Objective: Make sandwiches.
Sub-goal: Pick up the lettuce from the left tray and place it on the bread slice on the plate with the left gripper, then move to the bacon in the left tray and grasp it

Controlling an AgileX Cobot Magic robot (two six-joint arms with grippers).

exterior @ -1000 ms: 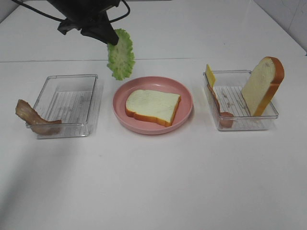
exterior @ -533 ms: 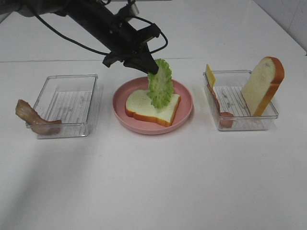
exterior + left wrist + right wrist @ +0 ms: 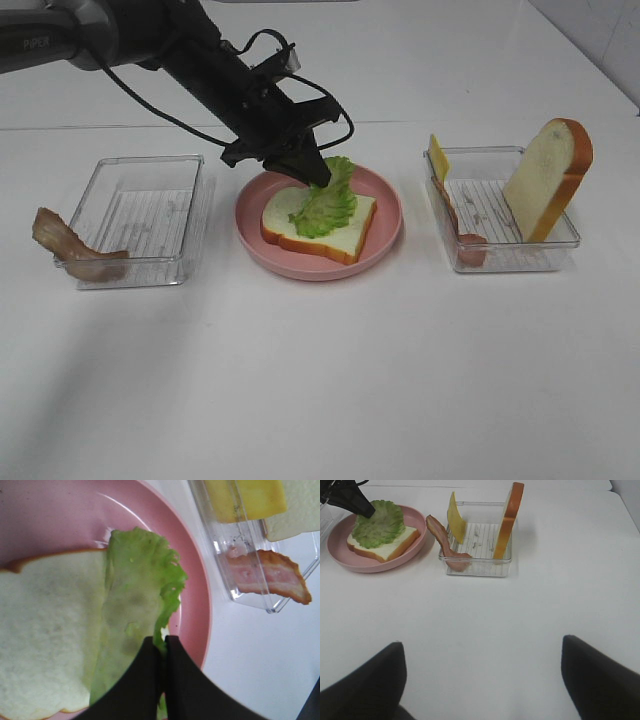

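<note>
Noted one legible word, "PIPER", in pale letters on the dark casing of the left arm [image 3: 150,30].

Checked the left gripper [image 3: 318,180]: found its black fingers [image 3: 145,680] pressed almost together, pinching one frilled edge of the lettuce leaf [image 3: 325,200] at the tips. Found the rest of the leaf lying limp across the bread slice [image 3: 45,630].

Checked the right gripper [image 3: 481,645]: found its two dark fingers [image 3: 365,685] spread wide, gripping nothing, poised above the bare white table [image 3: 320,380], well apart from the food.

Located the sandwich [image 3: 345,232], at this stage one slice under the leaf, flat on the pink plate [image 3: 385,225], between two clear trays.

Recorded the leaf as pale green, crinkled and ruffled at its border. Recorded the slice as white with a spongy face and orange-brown crust, squarish with a domed end. Recorded the plate as round, smooth and glossy, with a raised rim.

Recorded the right tray [image 3: 510,262] as clear rigid plastic, rectangular, with a ribbed floor. Found inside it a second bread slice [image 3: 548,180] standing on edge, leaning against the far wall. Found a thin yellow cheese slice [image 3: 438,157] upright at the plate end, and a wavy pink-brown bacon strip [image 3: 455,225] draped over that same wall.

Recorded the left tray [image 3: 140,210] as matching in make. Found another brown bacon strip [image 3: 70,245] hanging over its near outer corner, partly inside the tray.
</note>
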